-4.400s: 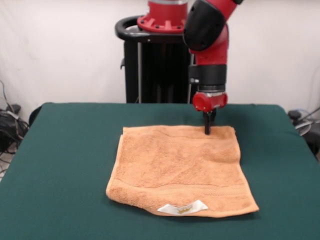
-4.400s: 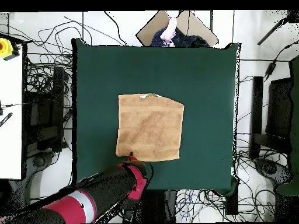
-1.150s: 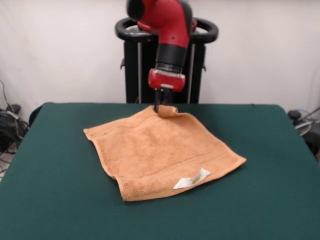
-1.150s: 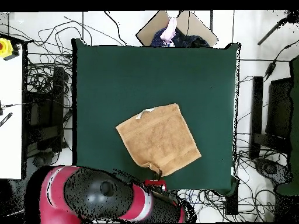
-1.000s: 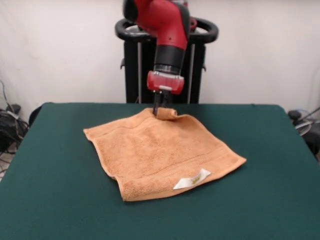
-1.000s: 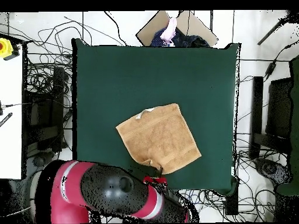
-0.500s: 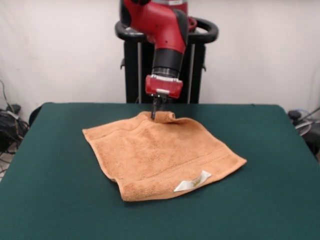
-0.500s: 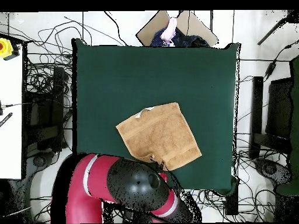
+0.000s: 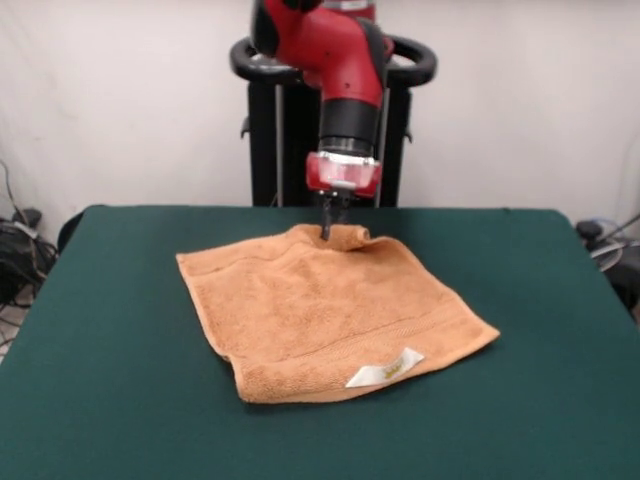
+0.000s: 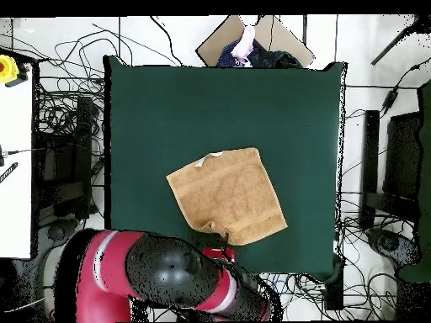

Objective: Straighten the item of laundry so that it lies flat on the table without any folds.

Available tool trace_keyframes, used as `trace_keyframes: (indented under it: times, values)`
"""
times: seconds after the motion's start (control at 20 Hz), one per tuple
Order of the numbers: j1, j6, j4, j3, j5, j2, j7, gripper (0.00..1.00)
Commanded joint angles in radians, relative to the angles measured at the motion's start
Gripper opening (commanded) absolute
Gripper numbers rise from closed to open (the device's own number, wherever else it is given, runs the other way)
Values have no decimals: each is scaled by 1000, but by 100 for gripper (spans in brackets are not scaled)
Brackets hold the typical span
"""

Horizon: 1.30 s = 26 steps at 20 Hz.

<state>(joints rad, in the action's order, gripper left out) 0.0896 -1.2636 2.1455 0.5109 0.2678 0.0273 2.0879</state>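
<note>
The orange-tan towel (image 9: 325, 310) lies spread on the dark green table (image 9: 110, 400), turned like a diamond, with its white label (image 9: 385, 370) near the front edge. Its far corner (image 9: 345, 236) is bunched and lifted a little. My gripper (image 9: 328, 228) comes down from the red arm and is shut on that far corner. In the overhead view the towel (image 10: 227, 195) lies near the table's (image 10: 168, 109) bottom edge, and the gripper tip and the held corner show just beyond the arm. The front left edge looks doubled and thick.
The black pedestal (image 9: 290, 120) stands behind the table's far edge. Cables and equipment lie on the floor around the table (image 10: 59, 126). A cardboard box with cloth items (image 10: 252, 46) sits beyond the table's top edge in the overhead view.
The gripper has shifted to the right in the front view, holding the far corner, and the towel's far part and side corners have slid a little right with it.
</note>
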Motion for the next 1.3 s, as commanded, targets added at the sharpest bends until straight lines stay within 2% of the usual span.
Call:
trace_keyframes:
  times: [0.05,0.2,0.4,0.75,1.05,1.3]
  values:
    - [232,311,-156,24,241,30,-174,0]
    - [336,364,-256,61,446,9,-169,0]
    - [411,330,-299,94,553,14,-207,0]
    - [451,311,-322,121,607,17,-269,0]
    - [455,346,-323,142,577,13,-259,0]
    - [481,337,-330,177,536,32,-328,0]
